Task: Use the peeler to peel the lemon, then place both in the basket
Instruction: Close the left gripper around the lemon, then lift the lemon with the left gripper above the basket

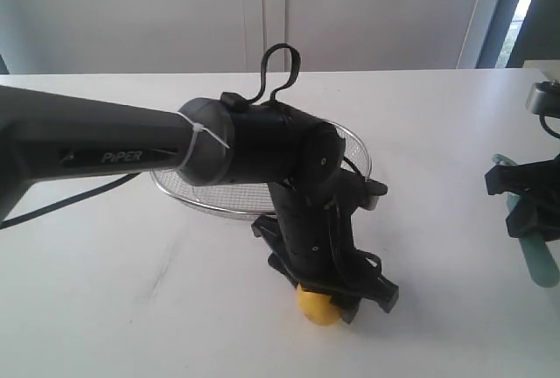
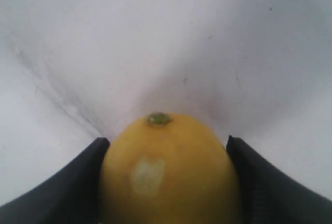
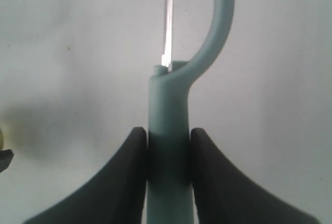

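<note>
the white table [image 1: 131, 308] carries the wire mesh basket [image 1: 354, 146] near the middle of the exterior view. the lemon [image 1: 317, 306] sits on the table outside the basket, at about five o'clock from it. the left arm [image 1: 87, 142], marked "piper" in pale letters [image 1: 133, 157], reaches across in front of the basket and points its left gripper [image 1: 332, 297] down over the fruit.

in the left wrist view the lemon [image 2: 171, 177] fills the gap between the two dark fingers [image 2: 72, 182], which lie close against both its sides. whether they clamp it or only flank it i cannot tell. the fruit shows a greenish stem end and one pale scraped patch on its skin.

at three o'clock from the basket, well apart and at the edge of the view, the right gripper [image 1: 525, 199] holds the peeler [image 1: 534, 247]. in the right wrist view its jaws are clenched on the pale teal handle [image 3: 168, 120], the curved head and thin metal blade [image 3: 168, 22] reaching out beyond them.
</note>
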You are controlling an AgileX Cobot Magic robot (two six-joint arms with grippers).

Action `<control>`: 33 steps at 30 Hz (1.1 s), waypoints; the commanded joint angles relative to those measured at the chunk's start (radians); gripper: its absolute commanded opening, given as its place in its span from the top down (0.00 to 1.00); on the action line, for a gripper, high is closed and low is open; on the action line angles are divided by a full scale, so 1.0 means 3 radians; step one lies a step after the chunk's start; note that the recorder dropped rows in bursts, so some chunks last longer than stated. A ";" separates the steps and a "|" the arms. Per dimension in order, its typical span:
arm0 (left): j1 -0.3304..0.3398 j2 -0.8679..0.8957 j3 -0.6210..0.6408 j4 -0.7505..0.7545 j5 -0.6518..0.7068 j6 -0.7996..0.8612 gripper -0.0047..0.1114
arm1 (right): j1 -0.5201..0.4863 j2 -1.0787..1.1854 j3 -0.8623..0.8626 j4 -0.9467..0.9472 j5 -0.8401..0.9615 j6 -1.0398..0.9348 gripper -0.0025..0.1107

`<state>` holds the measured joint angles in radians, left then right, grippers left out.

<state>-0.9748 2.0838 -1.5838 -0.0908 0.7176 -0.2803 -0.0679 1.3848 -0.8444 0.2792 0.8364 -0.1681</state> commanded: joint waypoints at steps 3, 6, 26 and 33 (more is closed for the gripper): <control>-0.0006 -0.0353 -0.0048 0.0034 0.0111 0.0155 0.96 | -0.0008 -0.0026 -0.0013 -0.0003 -0.0002 -0.0033 0.98; -0.0006 -0.0457 -0.0048 0.0083 0.0111 0.0164 0.96 | -0.0008 -0.0026 -0.0013 -0.0003 -0.0002 -0.0033 0.98; 0.0781 -0.0821 -0.0048 -0.0955 0.0015 0.1528 0.96 | -0.0008 -0.0026 -0.0013 -0.0009 0.0009 -0.0051 0.98; 0.1268 -0.0821 -0.0048 -0.1891 0.0114 0.2436 0.96 | -0.0008 -0.0026 -0.0013 -0.0009 0.0018 -0.0049 0.98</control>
<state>-0.6397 1.8546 -1.5933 -0.5406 0.7261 0.3531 -0.0679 1.3848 -0.8444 0.2792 0.8364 -0.1681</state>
